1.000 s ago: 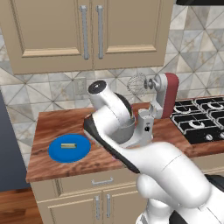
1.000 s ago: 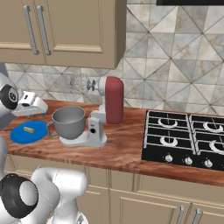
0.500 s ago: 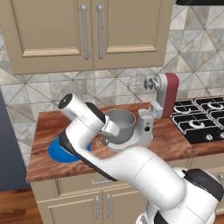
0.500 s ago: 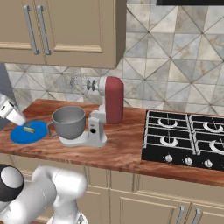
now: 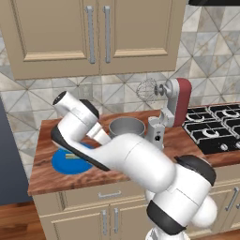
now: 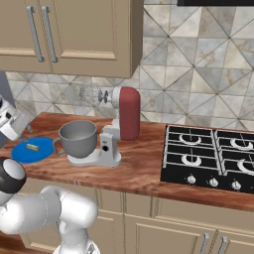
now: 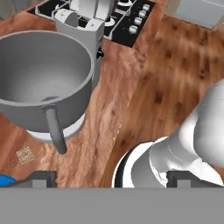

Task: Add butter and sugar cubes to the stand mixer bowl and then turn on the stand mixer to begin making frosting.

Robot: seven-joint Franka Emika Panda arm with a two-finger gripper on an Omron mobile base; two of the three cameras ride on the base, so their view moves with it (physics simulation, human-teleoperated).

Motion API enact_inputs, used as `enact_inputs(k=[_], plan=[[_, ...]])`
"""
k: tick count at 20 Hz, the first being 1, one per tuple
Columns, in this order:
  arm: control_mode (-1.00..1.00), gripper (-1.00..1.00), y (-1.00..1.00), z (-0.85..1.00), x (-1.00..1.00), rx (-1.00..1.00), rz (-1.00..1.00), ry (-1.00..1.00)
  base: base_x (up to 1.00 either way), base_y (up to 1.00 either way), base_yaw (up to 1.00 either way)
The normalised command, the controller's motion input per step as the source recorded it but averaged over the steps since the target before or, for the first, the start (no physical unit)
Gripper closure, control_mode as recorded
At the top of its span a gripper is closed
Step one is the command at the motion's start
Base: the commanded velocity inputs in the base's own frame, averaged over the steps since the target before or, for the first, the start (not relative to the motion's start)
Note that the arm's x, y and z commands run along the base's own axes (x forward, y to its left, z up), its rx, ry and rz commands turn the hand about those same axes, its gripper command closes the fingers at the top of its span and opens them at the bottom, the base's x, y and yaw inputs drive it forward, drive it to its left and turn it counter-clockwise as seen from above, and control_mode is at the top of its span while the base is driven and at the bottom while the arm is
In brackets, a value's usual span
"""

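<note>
My gripper (image 7: 113,179) is open, its fingertips (image 7: 41,178) wide apart with nothing between them. It hangs high over the left end of the counter, above the blue plate (image 6: 22,153), and points toward the stand mixer bowl (image 7: 43,74). The butter (image 6: 32,147) lies on that plate. The sugar cubes (image 7: 25,154) sit on the wood beside the bowl's handle (image 7: 54,129). The grey bowl (image 6: 78,138) stands empty on the stand mixer (image 6: 128,113), whose red head is tilted back with the whisk (image 6: 89,94) raised. From the left, my arm covers part of the plate (image 5: 63,164).
A black stove (image 6: 208,158) lies to the right of the mixer. Wall cabinets (image 6: 64,34) hang above the counter. The counter's front edge drops to the wooden floor (image 7: 183,65). The mixer's dark knob (image 7: 100,53) faces the counter front.
My arm has swung left and tilted the gripper toward the bowl, staying high above the blue plate at the counter's left end. The gripper stayed open. Butter, cubes and mixer have not moved.
</note>
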Motion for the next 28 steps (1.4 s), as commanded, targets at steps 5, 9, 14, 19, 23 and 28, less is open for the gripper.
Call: enact_inputs(k=[5, 9, 14, 19, 23, 28], plan=[[-1.0, -1.0, -0.06, -0.35, 0.0, 0.04, -0.09, -0.46, 0.0, 0.0, 0.0], [-1.0, -1.0, -0.13, -0.33, 0.22, 0.0, -0.1, -0.35, 0.0, 0.0, 0.0], [-1.0, -1.0, 0.0, -0.19, 0.4, 0.0, -0.17, -0.1, 0.0, 0.0, 0.0], [-1.0, -1.0, 0.01, -0.18, 0.47, 0.0, -0.22, 0.0, 0.0, 0.0, 0.0], [-1.0, -1.0, 0.12, -0.2, 0.39, 0.0, -0.22, 0.0, 0.0, 0.0, 0.0], [-1.0, -1.0, 0.13, -0.27, 0.27, 0.0, -0.19, 0.0, 0.0, 0.0, 0.0]])
